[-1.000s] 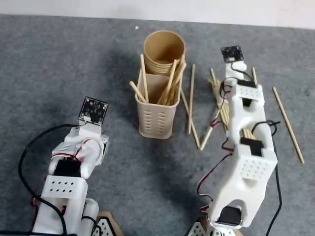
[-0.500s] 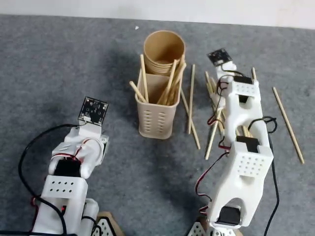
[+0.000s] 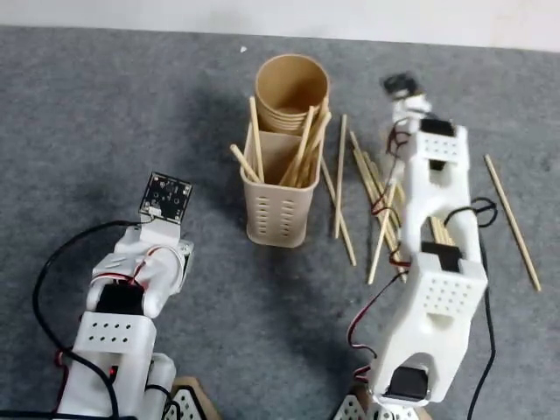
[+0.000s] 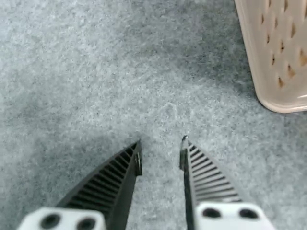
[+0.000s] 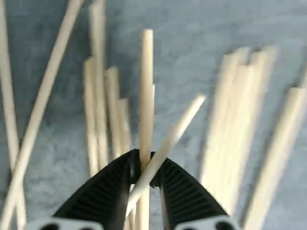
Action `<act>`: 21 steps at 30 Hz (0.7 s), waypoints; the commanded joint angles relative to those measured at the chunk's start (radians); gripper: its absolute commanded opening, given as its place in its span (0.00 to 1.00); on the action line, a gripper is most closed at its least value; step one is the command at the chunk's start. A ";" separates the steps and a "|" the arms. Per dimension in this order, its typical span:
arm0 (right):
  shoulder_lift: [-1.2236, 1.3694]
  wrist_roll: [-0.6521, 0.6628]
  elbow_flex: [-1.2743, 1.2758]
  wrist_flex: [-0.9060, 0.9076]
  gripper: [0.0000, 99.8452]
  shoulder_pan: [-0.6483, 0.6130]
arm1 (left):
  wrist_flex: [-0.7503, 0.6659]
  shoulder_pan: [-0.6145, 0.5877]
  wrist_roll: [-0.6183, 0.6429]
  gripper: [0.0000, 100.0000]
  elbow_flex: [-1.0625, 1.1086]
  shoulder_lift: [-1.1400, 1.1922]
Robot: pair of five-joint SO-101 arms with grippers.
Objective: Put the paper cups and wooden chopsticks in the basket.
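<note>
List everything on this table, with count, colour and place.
basket: one, beige, perforated, middle of the table
paper cups: one nested stack, brown, in the basket's far compartment; number unclear
chopsticks in basket: several, pale wood, leaning in the near compartment
loose chopsticks: many, pale wood, scattered on the carpet between the basket and the right arm
single chopstick: one, pale wood, apart on the far side of the right arm
carpet: grey, covers the table
left tool: black fingers, open, over bare carpet near the basket's corner
right tool: black fingers, shut on held chopsticks, apparently two, above the loose pile
</note>
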 commanded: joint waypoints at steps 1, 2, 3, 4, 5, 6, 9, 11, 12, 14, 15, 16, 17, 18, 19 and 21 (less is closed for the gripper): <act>-0.165 -0.083 -0.050 0.004 0.01 0.010 | -0.015 0.015 0.005 0.15 -0.005 -0.010; -0.196 -0.101 -0.050 0.002 0.01 0.007 | -0.015 0.015 0.005 0.15 -0.005 -0.010; -0.228 -0.118 -0.050 0.002 0.01 0.004 | -0.015 0.015 0.005 0.15 -0.005 -0.010; -0.260 -0.132 -0.050 0.002 0.01 0.002 | -0.015 0.015 0.005 0.15 -0.005 -0.010; -0.291 -0.147 -0.051 -0.001 0.01 -0.001 | -0.015 0.015 0.005 0.15 -0.005 -0.010; -0.328 -0.163 -0.053 -0.012 0.01 -0.012 | -0.015 0.015 0.005 0.15 -0.005 -0.010; -0.449 -0.180 -0.058 -0.018 0.01 -0.059 | -0.017 0.015 0.005 0.15 -0.005 -0.010; -0.536 -0.180 -0.058 -0.018 0.01 -0.099 | -0.017 0.015 0.005 0.15 -0.005 -0.010; -0.575 -0.180 -0.058 -0.018 0.01 -0.117 | -0.017 0.015 0.005 0.15 -0.005 -0.010; -0.647 -0.181 -0.058 -0.018 0.01 -0.156 | -0.017 0.015 0.005 0.15 -0.005 -0.010; -0.680 -0.190 -0.058 -0.022 0.01 -0.171 | -0.017 0.015 0.005 0.15 -0.005 -0.010; -0.713 -0.210 -0.059 -0.024 0.01 -0.185 | -0.017 0.015 0.005 0.15 -0.005 -0.010; -0.743 -0.229 -0.059 -0.025 0.01 -0.199 | -0.017 0.015 0.005 0.15 -0.005 -0.010; -0.776 -0.244 -0.061 -0.025 0.01 -0.214 | -0.017 0.015 0.005 0.15 -0.005 -0.010; -0.808 -0.259 -0.059 -0.028 0.01 -0.234 | -0.017 0.015 0.005 0.15 -0.005 -0.010; -0.869 -0.293 -0.050 -0.056 0.01 -0.278 | -0.017 0.015 0.005 0.15 -0.005 -0.010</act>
